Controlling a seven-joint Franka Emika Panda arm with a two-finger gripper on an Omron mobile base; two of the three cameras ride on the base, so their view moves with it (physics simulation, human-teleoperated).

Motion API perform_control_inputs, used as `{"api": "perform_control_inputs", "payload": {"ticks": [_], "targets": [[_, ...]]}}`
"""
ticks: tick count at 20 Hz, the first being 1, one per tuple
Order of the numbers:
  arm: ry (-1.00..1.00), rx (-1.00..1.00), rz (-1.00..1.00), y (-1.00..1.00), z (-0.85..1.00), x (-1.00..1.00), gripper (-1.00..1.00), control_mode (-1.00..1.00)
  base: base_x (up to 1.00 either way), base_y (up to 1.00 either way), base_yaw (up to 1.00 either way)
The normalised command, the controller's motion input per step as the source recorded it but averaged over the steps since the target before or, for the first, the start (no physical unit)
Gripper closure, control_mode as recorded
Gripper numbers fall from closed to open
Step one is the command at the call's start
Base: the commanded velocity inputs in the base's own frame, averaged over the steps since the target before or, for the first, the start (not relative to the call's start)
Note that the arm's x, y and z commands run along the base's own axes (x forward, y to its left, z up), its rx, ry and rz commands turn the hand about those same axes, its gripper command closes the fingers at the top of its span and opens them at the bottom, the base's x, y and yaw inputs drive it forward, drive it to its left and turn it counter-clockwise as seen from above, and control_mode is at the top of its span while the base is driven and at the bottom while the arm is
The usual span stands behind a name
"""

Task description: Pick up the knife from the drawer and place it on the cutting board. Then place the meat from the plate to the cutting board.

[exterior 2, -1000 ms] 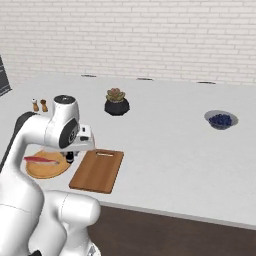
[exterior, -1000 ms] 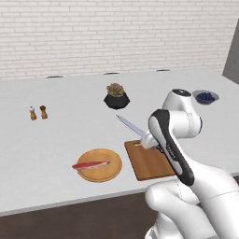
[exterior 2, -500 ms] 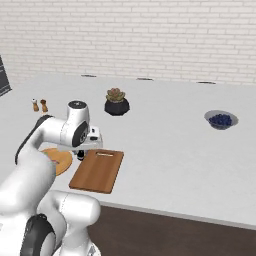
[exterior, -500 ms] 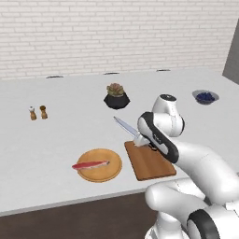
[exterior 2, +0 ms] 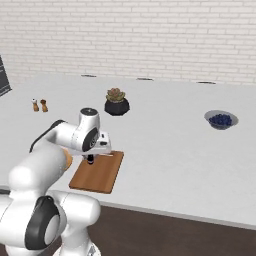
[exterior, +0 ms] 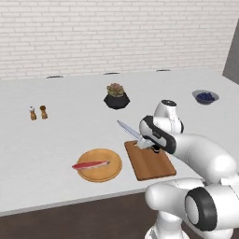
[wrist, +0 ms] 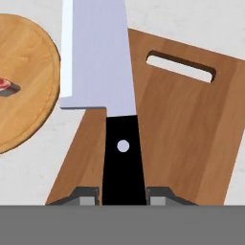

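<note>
My gripper (wrist: pixel 123 196) is shut on the black handle of the knife (wrist: pixel 95 52), whose silver blade points away from the hand. The knife (exterior: pixel 130 131) hangs low over the far left corner of the reddish-brown cutting board (exterior: pixel 150 162), its blade reaching out past the board's edge over the counter. My gripper (exterior: pixel 149 144) is just above the board's far end. The board (wrist: pixel 191 129) has a slot handle. To its left the round plate (exterior: pixel 99 165) carries the red meat strip (exterior: pixel 90 164). The plate (wrist: pixel 24 81) and a tip of the meat (wrist: pixel 5 86) appear beside the blade.
A potted succulent in a black pot (exterior: pixel 116 96) stands behind the board. Salt and pepper shakers (exterior: pixel 37 112) are at the far left, and a bowl of blueberries (exterior: pixel 205 97) at the far right. My arm covers the plate in the right base view, beside the board (exterior 2: pixel 97 172).
The arm has stretched forward and dropped lower, bringing the held knife down close over the far end of the cutting board. Meat and plate have not moved.
</note>
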Motion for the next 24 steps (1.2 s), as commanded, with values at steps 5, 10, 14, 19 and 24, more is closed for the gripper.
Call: {"api": "perform_control_inputs", "payload": {"ticks": [5,10,14,19,24], "targets": [[0.05,0.0,0.0,-0.41,0.0,0.0,1.0,-1.0,0.0,0.0,0.0],[0.15,0.0,0.0,-0.11,-0.08,0.0,1.0,-1.0,0.0,0.0,0.0],[0.13,0.0,0.0,0.0,-0.08,-0.01,1.0,-1.0,0.0,0.0,0.0],[0.08,0.0,-0.01,-0.06,-0.03,-0.07,1.0,-1.0,0.0,0.0,0.0],[0.0,0.0,-0.04,-0.13,-0.18,-0.04,1.0,-1.0,0.0,0.0,0.0]]}}
